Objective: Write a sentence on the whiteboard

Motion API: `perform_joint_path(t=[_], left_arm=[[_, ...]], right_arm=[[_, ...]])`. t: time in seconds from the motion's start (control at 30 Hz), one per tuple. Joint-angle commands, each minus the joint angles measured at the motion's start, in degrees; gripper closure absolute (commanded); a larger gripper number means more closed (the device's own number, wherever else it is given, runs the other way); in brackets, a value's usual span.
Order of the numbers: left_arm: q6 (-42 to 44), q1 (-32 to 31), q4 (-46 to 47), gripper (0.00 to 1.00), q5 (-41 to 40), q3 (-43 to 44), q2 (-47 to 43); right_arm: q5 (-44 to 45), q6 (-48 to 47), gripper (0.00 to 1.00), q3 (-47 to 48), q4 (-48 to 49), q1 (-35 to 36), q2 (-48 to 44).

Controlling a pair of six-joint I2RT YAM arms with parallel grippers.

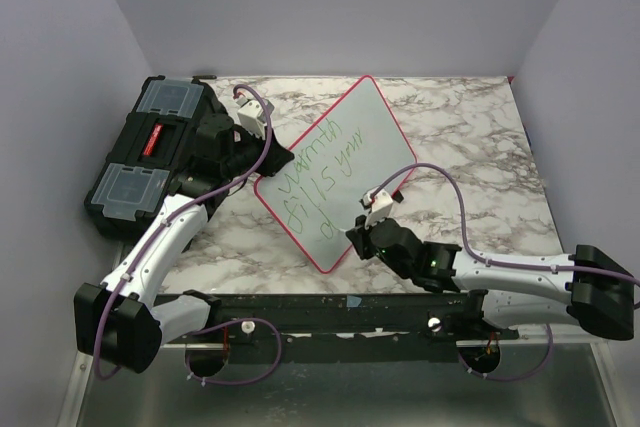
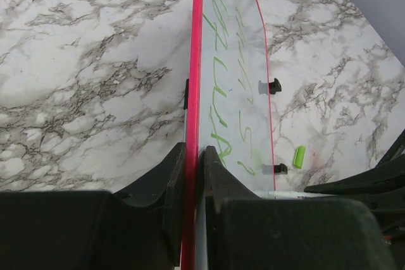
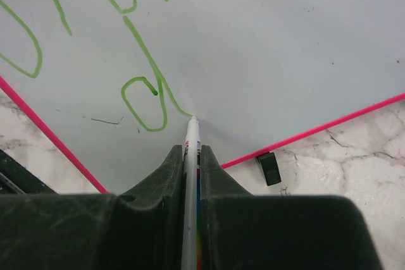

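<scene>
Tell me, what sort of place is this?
Probably a robot test booth: plain grey walls enclose a marble-patterned tabletop holding a black plastic toolbox, with two white robot arms mounted at its near edge.

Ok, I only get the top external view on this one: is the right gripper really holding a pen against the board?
Observer: Yes. The right wrist view shows the right gripper shut on a white-barrelled marker, its tip touching the whiteboard at the end of a green stroke.
Operator: And the left arm?
Observer: The left gripper is clamped on the board's red rim, edge-on in its camera.
Operator: Anything loose nearby?
Observer: A small green piece, perhaps a cap, lies on the table beyond the board.
</scene>
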Motion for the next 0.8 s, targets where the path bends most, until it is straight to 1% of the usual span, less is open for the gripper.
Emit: perform_joint_path(t=[0.0,0.23,0.33,0.47,0.77], left_arm=[[2.3,-0.2,1.1,1.0,-1.4,0.6,0.2],[2.3,-0.2,2.1,1.0,-0.8,0.1,0.6],[2.4,-0.2,2.4,1.0,-0.3,0.1,0.7],[2.6,-0.2,2.5,1.0,-0.2,-0.1,0.6],[2.7,-0.2,2.4,1.0,-0.3,-0.3,0.5]], right_arm=[[5.4,2.2,1.0,-0.2,-4.4,0.1,0.0],[12.6,2.6,0.99,3.4,-5.0,0.1,-1.5],[13.8,1.7,0.99,4.3,-2.4,0.0,-2.3],[12.6,0.4,0.99,4.8,1.4,-0.1,-2.4],[6.8,1.6,0.99,4.0,4.5,-1.4,-0.1]])
